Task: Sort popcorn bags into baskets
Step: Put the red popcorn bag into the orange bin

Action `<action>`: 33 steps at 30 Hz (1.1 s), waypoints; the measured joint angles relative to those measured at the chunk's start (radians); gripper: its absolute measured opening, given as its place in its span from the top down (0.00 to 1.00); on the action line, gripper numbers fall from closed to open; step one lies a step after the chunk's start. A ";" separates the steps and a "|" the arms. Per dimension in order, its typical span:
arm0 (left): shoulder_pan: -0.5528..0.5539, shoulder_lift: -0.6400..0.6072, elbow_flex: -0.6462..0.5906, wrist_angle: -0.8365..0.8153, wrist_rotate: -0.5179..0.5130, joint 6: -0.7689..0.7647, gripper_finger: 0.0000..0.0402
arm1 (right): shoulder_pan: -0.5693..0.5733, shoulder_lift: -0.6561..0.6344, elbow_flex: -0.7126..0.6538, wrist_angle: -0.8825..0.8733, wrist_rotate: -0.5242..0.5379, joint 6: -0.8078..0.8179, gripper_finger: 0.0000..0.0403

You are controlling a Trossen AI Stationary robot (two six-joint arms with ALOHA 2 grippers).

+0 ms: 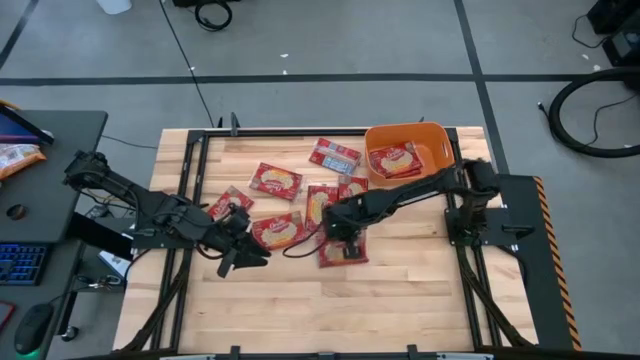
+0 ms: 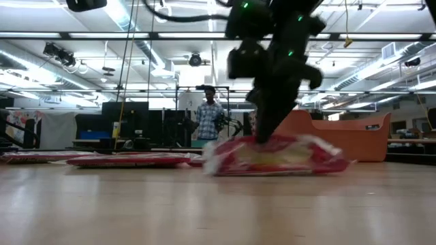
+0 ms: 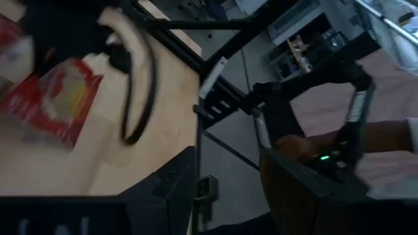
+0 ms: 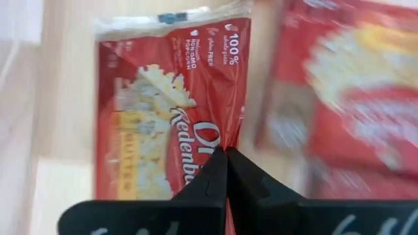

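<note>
From above, the wooden desk (image 1: 300,300) carries red popcorn bags (image 1: 275,181) scattered across its middle, with an orange basket (image 1: 440,140) at the far right corner already holding stacked bags (image 1: 394,159). A black cable (image 1: 190,60) runs over the floor beyond the desk, and a keyboard (image 1: 20,265) sits on a side table to the left. The right gripper (image 1: 343,240) is down on the nearest bag (image 1: 343,251), while the left gripper (image 1: 246,259) is raised high above the desk. At desk level, the right gripper (image 2: 262,136) meets the top of the crumpled nearest bag (image 2: 272,155); the basket (image 2: 340,136) stands behind it, more bags (image 2: 126,160) lie flat to one side, and a person (image 2: 209,119) stands far back in the room. Through the left wrist camera, a blurred bag (image 3: 55,101) lies on the wood beside a loop of black cable (image 3: 140,85); its own fingers stand spread, holding nothing. Through the right wrist camera, the right gripper (image 4: 226,156) has its fingers pressed together, pinching a fold of the nearest bag (image 4: 163,104), with another bag (image 4: 353,98) close alongside.
</note>
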 joint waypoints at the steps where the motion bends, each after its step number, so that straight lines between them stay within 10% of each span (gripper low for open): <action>1: 0.000 0.000 0.000 -0.007 -0.015 0.012 0.57 | 0.000 -0.024 0.000 -0.043 0.018 -0.001 0.99; 17: 0.000 0.000 0.000 -0.018 -0.245 0.082 0.57 | -0.195 -0.487 0.001 -0.452 0.334 -0.157 0.99; 33: 0.002 0.002 0.000 -0.018 -0.389 0.076 0.57 | -0.753 -0.573 0.002 -0.416 0.159 -0.742 0.99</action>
